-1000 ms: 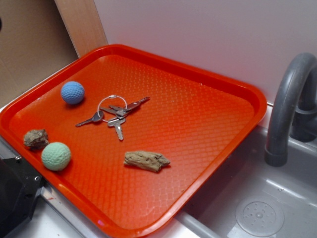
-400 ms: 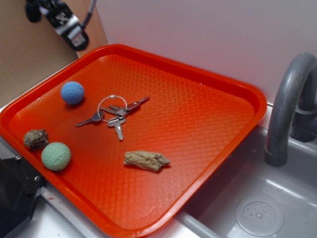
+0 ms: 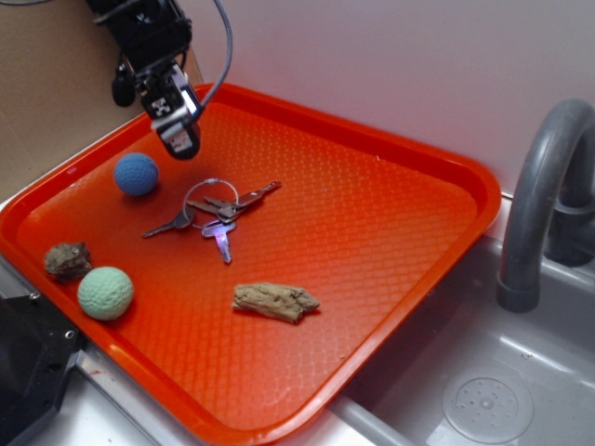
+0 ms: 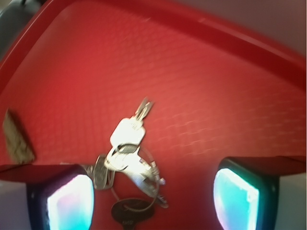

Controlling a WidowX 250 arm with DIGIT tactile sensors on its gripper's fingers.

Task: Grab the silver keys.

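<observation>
The end effector (image 3: 165, 116) hangs at the upper left of the exterior view, above the far left part of the orange tray (image 3: 390, 232), its top cut off by the frame edge. In that view one finger (image 3: 177, 119) with a checkered tag shows clearly and the other is mostly hidden, but the wrist view shows two glowing pads (image 4: 70, 203) set wide apart at the lower corners, so it is spread, holding nothing.

The silver keys (image 3: 216, 216) lie flat left of the tray's centre, below and right of the end effector and apart from it. In the wrist view the silver keys (image 4: 128, 153) sit between the pads, blurred, the lowest key dark and cut by the bottom edge.

A blue ball (image 3: 137, 174) lies just left of the ring. A green ball (image 3: 105, 293) and a brown lump (image 3: 67, 261) sit at the tray's left edge, and a wood piece (image 3: 275, 301) lies below the keys. A grey faucet (image 3: 544, 186) is cut off at the right.
</observation>
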